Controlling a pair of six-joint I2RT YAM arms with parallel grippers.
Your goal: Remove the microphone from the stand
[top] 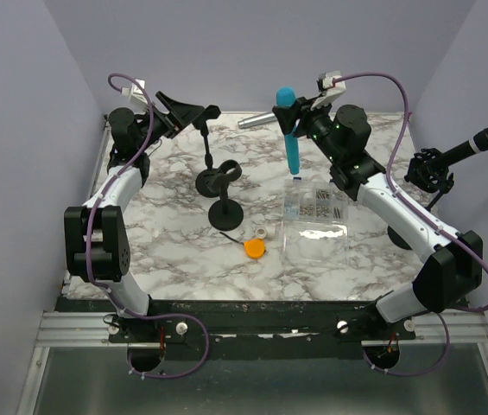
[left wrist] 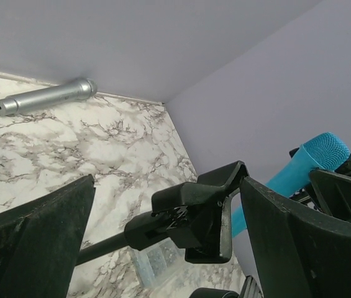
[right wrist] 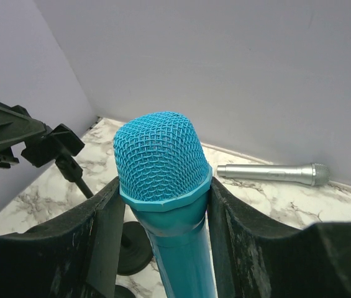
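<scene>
**Turquoise plastic microphone [right wrist: 163, 164] gripped upright by the right gripper [top: 294, 121], clear of the stand.**

Over the white-and-grey marble table [top: 183, 251], the left arm reaches to the far-left corner. There the left gripper [top: 179, 111] is spread wide, with the empty clip [left wrist: 200, 214] of the black tabletop microphone stand [top: 224, 207] between its fingers and apparently unpinched. The right arm folds up over the far middle of the table. Its jaws are clamped on the microphone's handle just under the mesh head, holding it above the tabletop and apart from the stand. The microphone looks rigid and fairly light, with a smooth body that could slide through the grip. The handle below the head's collar seems the sound place to hold, since the mesh would dent. A silver metal microphone [left wrist: 45, 97] lies by the far wall.
</scene>
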